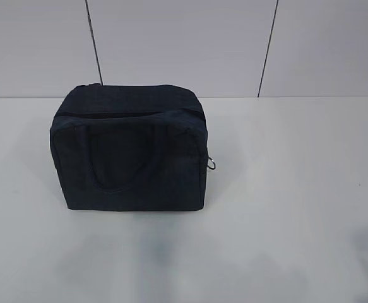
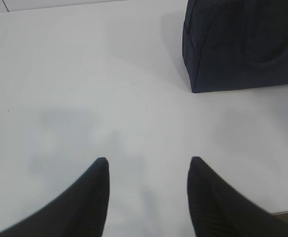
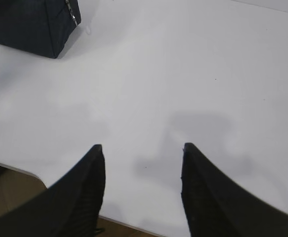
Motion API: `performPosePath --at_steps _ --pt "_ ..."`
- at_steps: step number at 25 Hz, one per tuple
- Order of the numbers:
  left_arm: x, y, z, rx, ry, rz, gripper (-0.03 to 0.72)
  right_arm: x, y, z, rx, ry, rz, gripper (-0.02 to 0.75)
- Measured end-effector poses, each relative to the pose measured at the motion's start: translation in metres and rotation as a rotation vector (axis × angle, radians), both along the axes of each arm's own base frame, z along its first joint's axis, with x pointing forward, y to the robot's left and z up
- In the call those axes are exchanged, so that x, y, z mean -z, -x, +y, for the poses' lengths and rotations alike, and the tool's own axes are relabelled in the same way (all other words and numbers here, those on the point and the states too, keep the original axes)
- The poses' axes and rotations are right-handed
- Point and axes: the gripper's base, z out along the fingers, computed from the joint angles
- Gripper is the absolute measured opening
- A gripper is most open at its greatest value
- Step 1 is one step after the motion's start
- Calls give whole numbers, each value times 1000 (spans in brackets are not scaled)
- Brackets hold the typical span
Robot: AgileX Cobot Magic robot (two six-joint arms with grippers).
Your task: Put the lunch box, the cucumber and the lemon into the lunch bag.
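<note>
While both arms hang well above the near edge of the white table [image 1: 284,240], neither holds anything: the left gripper [image 2: 148,165] has its fingers spread apart over bare tabletop, and the right gripper [image 3: 140,150] is likewise spread wide, with empty surface between its tips. Farther out, the lunch bag [image 1: 130,148] stands upright left of the table's middle, a strap handle lying against its front face and the metal ring pull [image 1: 212,164] dangling at its right end. The zipper line along the top looks drawn closed, though the dark fabric makes that hard to confirm. The lunch box, the cucumber and the lemon appear in none of the views, so I cannot say whether they are already inside the bag or simply out of sight. If they are inside, the packing is over; if not, the next move would call for opening the bag by the ring. Nothing lies between the grippers and the bag. Behind it rises a pale panelled wall [image 1: 184,44].
</note>
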Motion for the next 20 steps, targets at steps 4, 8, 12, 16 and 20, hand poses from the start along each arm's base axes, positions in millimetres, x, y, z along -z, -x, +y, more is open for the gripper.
performPosePath --at_steps 4,8,12,16,20 --pt "0 0 0 -2 1 0 368 0 0 0 2 -1 0 389" --pt "0 0 0 -2 2 0 368 0 0 0 4 -2 1 389" --pt "0 0 0 -2 2 0 368 0 0 0 5 -4 1 389" --pt "0 0 0 -2 2 0 362 0 0 0 5 -4 1 389" --pt "0 0 0 -1 3 0 361 0 0 0 5 -4 1 389"
